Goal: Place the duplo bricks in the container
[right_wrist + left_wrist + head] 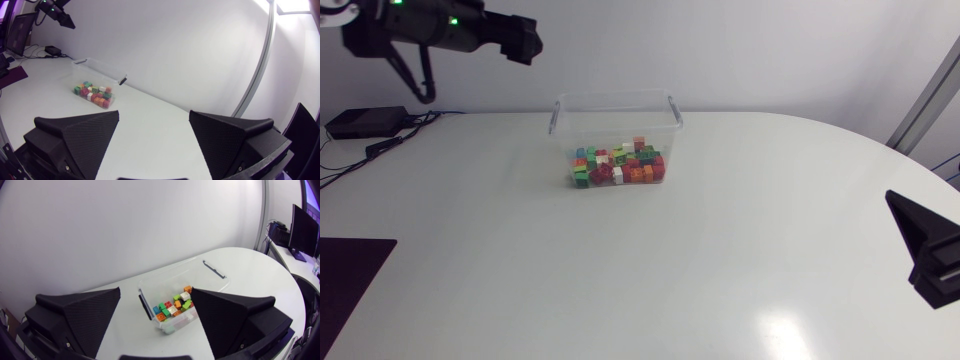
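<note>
All duplo bricks point(617, 167) lying piled inside container point(615, 103), far-centre of table point(720, 260), long axis running side to side. L gripper point(156, 291) and R gripper point(154, 114) both hanging released, empty; L sitting nearer, container ahead-below it.

Looks like a robot lab to me; my left arm point(440, 35) and right arm point(930, 250) flank a white table point(720, 250); cables point(382, 147) and a black box point(365, 122) sit on it.

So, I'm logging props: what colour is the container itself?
The container is colourless, see-through plastic; duplo bricks show through its wall. Head view shows it best.
</note>
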Available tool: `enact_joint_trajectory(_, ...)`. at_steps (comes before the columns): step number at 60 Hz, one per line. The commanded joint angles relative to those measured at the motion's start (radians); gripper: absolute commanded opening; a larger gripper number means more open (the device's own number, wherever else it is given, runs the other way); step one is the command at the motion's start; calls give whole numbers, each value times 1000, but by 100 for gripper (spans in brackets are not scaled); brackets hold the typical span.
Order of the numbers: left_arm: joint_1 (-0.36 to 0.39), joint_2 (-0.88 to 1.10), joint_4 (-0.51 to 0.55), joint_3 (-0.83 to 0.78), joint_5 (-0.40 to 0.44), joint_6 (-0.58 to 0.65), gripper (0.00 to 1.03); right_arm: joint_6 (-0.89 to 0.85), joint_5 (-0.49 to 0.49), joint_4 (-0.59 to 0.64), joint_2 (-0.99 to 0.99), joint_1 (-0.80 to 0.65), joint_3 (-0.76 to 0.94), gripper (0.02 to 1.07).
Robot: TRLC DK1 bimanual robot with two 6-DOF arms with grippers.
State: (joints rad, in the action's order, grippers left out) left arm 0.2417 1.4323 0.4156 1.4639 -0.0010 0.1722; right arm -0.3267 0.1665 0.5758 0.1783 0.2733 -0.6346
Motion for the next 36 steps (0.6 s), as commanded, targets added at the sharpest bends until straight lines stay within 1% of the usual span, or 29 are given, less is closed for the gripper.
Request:
enact_joint_trajectory(1, -12, -85, 12, -105, 1, 24, 99, -26, 11, 12, -49, -31, 39, 103)
enact_joint_trajectory(5, -24, -185, 11, -192, -24, 36, 99, -26, 11, 9, -92, -51, 58, 103)
enact_joint_trajectory(9, -35, -289, -9, -280, -27, 53, 99, -25, 11, 13, -135, -62, 61, 103)
enact_joint_trajectory(16, -68, -409, -24, -376, -40, 64, 99, -20, 21, 30, -171, -75, 65, 103)
enact_joint_trajectory(20, -93, -489, -26, -447, -42, 70, 99, -18, 19, 39, -183, -91, 81, 103)
enact_joint_trajectory(24, -102, -543, -34, -493, -42, 73, 99, -8, 21, 52, -184, -103, 85, 103)
enact_joint_trajectory(25, -111, -593, -37, -533, -42, 78, 99, -3, 19, 55, -184, -111, 87, 103)
enact_joint_trajectory(36, -140, -803, -63, -675, -50, 90, 99, 29, 21, 56, -186, -117, 96, 103)
